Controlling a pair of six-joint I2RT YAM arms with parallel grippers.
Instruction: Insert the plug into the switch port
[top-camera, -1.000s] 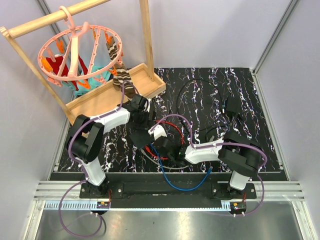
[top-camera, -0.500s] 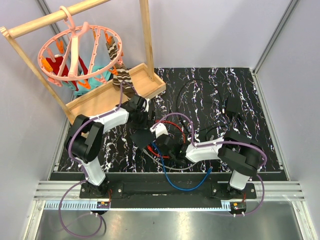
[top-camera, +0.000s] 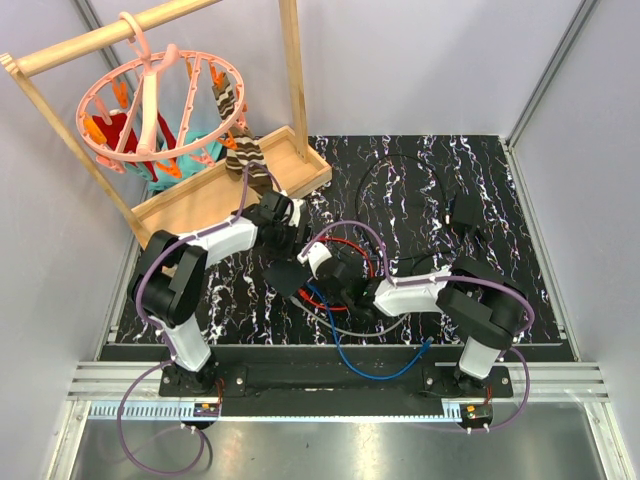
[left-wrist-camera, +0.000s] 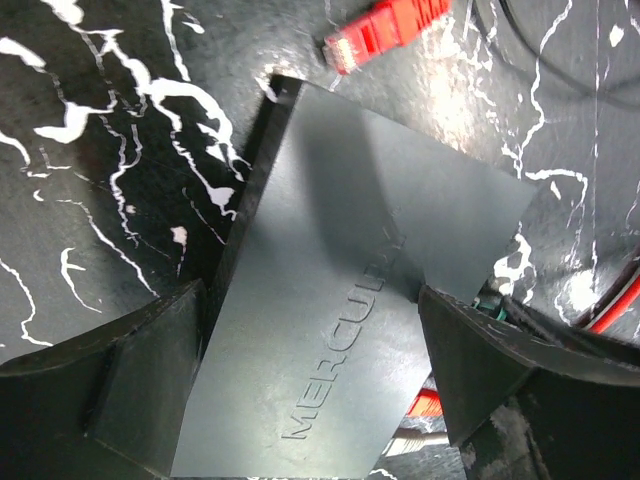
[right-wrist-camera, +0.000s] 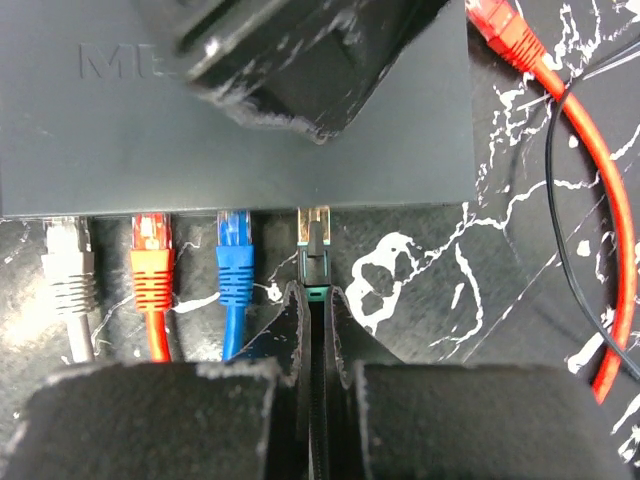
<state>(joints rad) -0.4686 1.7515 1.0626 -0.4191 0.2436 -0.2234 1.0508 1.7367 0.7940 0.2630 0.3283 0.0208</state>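
Observation:
The switch (left-wrist-camera: 340, 290) is a flat matte black box lying on the marbled mat, also seen as the switch (right-wrist-camera: 240, 140) from the right wrist. My left gripper (left-wrist-camera: 315, 365) (top-camera: 285, 240) stands open and wide astride it, one finger close against each side; contact is unclear. The switch port row runs along the near edge (right-wrist-camera: 240, 208). My right gripper (right-wrist-camera: 316, 300) (top-camera: 315, 285) is shut on the black cable just behind a black-and-green plug (right-wrist-camera: 315, 245). The plug's tip sits at the mouth of the port right of the blue one.
Grey (right-wrist-camera: 68, 265), orange (right-wrist-camera: 152, 265) and blue (right-wrist-camera: 234, 260) plugs sit in neighbouring ports. A loose red plug (left-wrist-camera: 385, 30) and red cable (right-wrist-camera: 590, 200) lie beside the box. A black adapter (top-camera: 465, 210), wooden rack tray (top-camera: 230, 190) and pink hanger (top-camera: 150, 100) stand further back.
My right arm has slid forward and slightly right, bringing the plug up to the box's edge. The left jaws have narrowed slightly around the box.

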